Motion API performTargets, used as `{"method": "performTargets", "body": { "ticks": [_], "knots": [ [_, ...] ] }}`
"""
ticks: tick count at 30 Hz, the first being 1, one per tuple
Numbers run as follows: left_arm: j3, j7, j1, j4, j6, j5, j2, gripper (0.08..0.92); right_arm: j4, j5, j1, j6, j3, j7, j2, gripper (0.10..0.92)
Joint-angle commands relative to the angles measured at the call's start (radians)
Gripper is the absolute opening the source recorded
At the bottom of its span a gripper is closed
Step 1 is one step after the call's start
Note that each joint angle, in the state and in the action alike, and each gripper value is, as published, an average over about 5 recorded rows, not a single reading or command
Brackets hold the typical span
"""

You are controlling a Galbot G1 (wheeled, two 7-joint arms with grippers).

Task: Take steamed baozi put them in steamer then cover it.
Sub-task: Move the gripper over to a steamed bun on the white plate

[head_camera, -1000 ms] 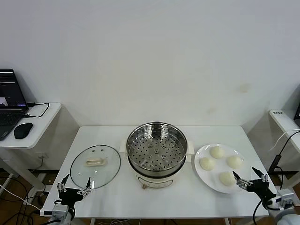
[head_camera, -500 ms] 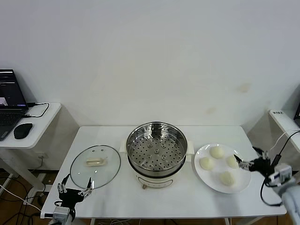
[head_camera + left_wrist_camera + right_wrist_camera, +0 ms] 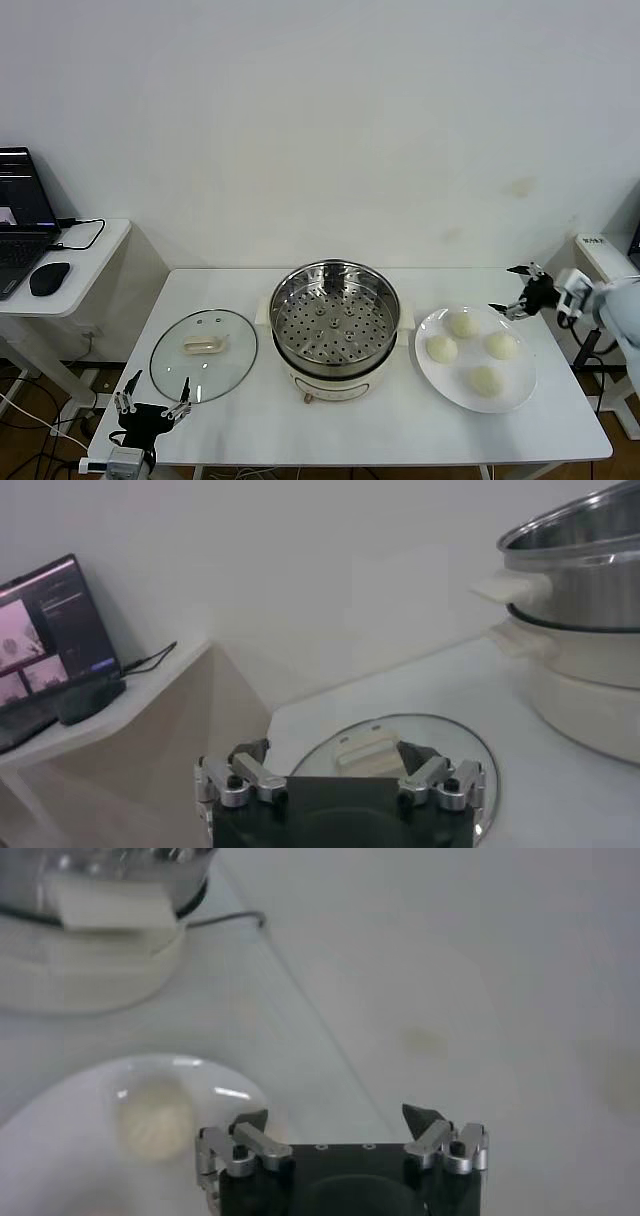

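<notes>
Risk sits mostly with the first pick. Four baozi (image 3: 463, 324) lie close together on the plate (image 3: 440, 385), at the right of the steamer (image 3: 334, 310), whose perforated tray is empty. The right gripper (image 3: 520, 290) hangs above the far right edge of the plate, jaws wide apart and holding nothing. Coming down from there, one finger could land on a neighbouring bun and shove it off the plate, since the buns sit near each other. Soft dough may also dent or stick to the fingers if squeezed hard, and then fail to drop cleanly into the tray. Carrying a bun across, the arm could clip the steamer's rim or side handle.

The cover (image 3: 203, 354) lies flat on the table at the left of the steamer, handle up. The left gripper (image 3: 152, 410) waits at the near table edge just beside the cover, jaws also apart and empty. Its oblong handle is low, so a shallow grasp might slip, and glass would slide on the smooth tabletop.
</notes>
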Motion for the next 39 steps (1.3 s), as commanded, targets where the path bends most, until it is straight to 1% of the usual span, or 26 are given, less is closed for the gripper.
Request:
{"method": "performTargets", "body": {
  "ticks": [1, 3, 8, 18, 26, 30, 39],
  "knots": [
    [-0.003, 0.0, 0.004, -0.008, -0.003, 0.005, -0.005, 0.823, -0.259, -0.148, 0.475, 0.119, -0.503, -0.241, 0.047, 0.823],
    [-0.004, 0.001, 0.003, -0.008, -0.003, 0.005, -0.006, 0.823, -0.299, -0.165, 0.507, 0.153, -0.554, -0.24, 0.092, 0.823],
    [-0.005, 0.001, 0.003, -0.004, -0.002, 0.005, -0.009, 0.823, -0.328, -0.248, 0.516, 0.171, -0.616, -0.251, 0.15, 0.823],
    [0.0, 0.003, 0.001, 0.01, -0.002, 0.006, -0.007, 0.823, -0.395, -0.337, 0.44, 0.191, -0.611, -0.251, 0.188, 0.823],
    [0.004, 0.004, 0.0, 0.024, -0.002, 0.008, -0.005, 0.823, -0.458, -0.34, 0.382, 0.199, -0.552, -0.157, 0.219, 0.823],
    [0.006, 0.004, -0.001, 0.031, -0.002, 0.009, -0.004, 0.823, -0.517, -0.354, 0.374, 0.207, -0.536, -0.095, 0.245, 0.823],
    [0.007, 0.004, -0.003, 0.044, -0.002, 0.012, -0.008, 0.823, -0.568, -0.359, 0.362, 0.206, -0.523, -0.066, 0.279, 0.823]
  ]
}}
